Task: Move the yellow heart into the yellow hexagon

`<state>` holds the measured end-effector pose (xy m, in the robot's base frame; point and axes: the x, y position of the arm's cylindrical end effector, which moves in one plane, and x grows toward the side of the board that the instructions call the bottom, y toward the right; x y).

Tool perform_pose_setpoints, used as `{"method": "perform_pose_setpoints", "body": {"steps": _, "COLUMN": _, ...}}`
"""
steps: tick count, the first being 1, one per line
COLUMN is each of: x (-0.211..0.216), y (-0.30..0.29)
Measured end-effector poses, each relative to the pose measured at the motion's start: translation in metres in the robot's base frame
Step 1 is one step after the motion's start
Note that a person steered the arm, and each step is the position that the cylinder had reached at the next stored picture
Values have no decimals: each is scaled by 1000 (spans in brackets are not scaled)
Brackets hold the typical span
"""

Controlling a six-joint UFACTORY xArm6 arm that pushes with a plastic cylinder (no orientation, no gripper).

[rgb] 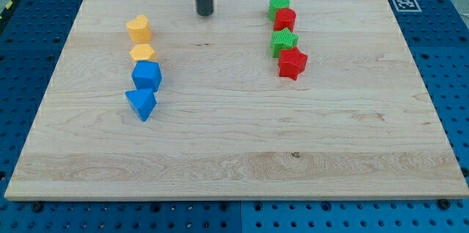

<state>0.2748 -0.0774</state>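
The yellow heart (138, 28) lies on the wooden board at the upper left. The yellow hexagon (143, 53) lies just below it, with a narrow gap or light contact between them; I cannot tell which. My tip (204, 13) stands near the board's top edge, to the right of the yellow heart and a little above it, well apart from it and touching no block.
A blue cube-like block (147, 76) touches the hexagon's lower side, with a blue triangle (141, 103) below it. At the upper right stand a green cylinder (278, 4), a red hexagon-like block (285, 20), a green star (284, 42) and a red star (292, 63) in a column.
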Motion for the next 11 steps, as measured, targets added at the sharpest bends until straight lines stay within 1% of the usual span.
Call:
{"method": "perform_pose_setpoints", "body": {"steps": 2, "x": 4, "y": -69}}
{"method": "perform_pose_setpoints", "body": {"steps": 4, "x": 47, "y": -116}}
{"method": "perform_pose_setpoints", "body": {"steps": 6, "x": 59, "y": -131}}
{"method": "perform_pose_setpoints", "body": {"steps": 7, "x": 75, "y": -151}}
{"method": "perform_pose_setpoints", "body": {"steps": 8, "x": 96, "y": -150}}
{"method": "perform_pose_setpoints", "body": {"steps": 9, "x": 105, "y": -137}}
{"method": "perform_pose_setpoints", "body": {"steps": 11, "x": 116, "y": -92}}
